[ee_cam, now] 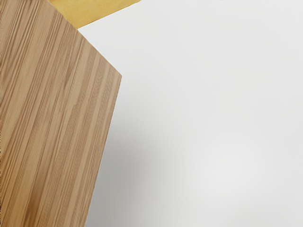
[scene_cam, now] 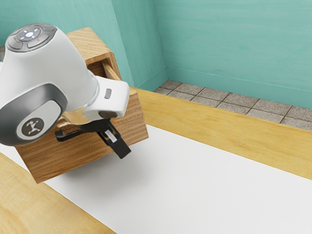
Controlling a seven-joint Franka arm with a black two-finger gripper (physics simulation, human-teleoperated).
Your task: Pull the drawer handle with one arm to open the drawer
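Note:
A light wooden cabinet stands on the white tabletop at the exterior view's left. Its drawer is drawn out toward the front, with the top edge of its side wall showing between the cabinet and the front panel. A black handle runs across the drawer's front panel. My gripper hangs right at that panel, at the handle's right end, with my white arm covering much of it. In the wrist view a striped wood face lies close beside my hand.
The white tabletop stretches to the exterior view's right of the drawer, bordered by tan wood strips. Behind are teal walls and a grey tiled floor. My arm's bulky white link hides the cabinet's left part.

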